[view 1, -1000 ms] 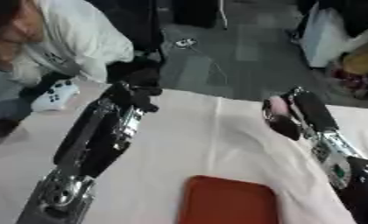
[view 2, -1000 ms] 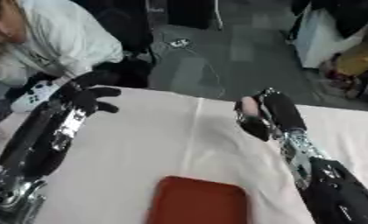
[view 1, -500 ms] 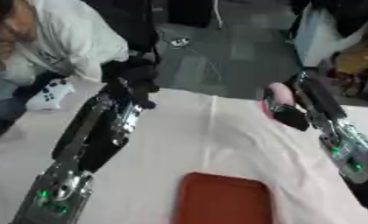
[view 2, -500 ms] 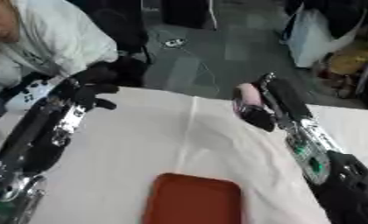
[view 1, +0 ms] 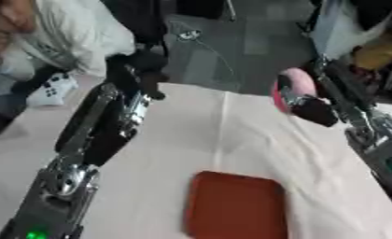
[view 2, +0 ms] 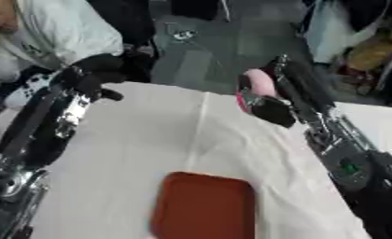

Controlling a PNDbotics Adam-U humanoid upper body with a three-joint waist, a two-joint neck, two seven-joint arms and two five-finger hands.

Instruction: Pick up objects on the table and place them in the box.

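My right hand point(view 2: 269, 108) is held above the table's far right part, thumb and fingers curled round a pink rounded object point(view 2: 253, 85). A flat red-brown box point(view 1: 236, 206) lies on the white tablecloth point(view 1: 207, 140) near the front middle, with nothing in it that I can see. My left arm stretches from the lower left corner toward the far edge. Its black hand point(view 2: 97, 77) hangs there with relaxed fingers and holds nothing.
A white game controller point(view 1: 51, 89) lies at the far left edge of the table. A person in white clothing point(view 1: 65, 37) sits just beyond that corner. Dark floor and a cable point(view 1: 187, 35) lie past the far edge.
My right hand has moved farther from me, toward the table's far edge. The right hand has kept hold of the pink object and lifted it. The box has stayed in place.
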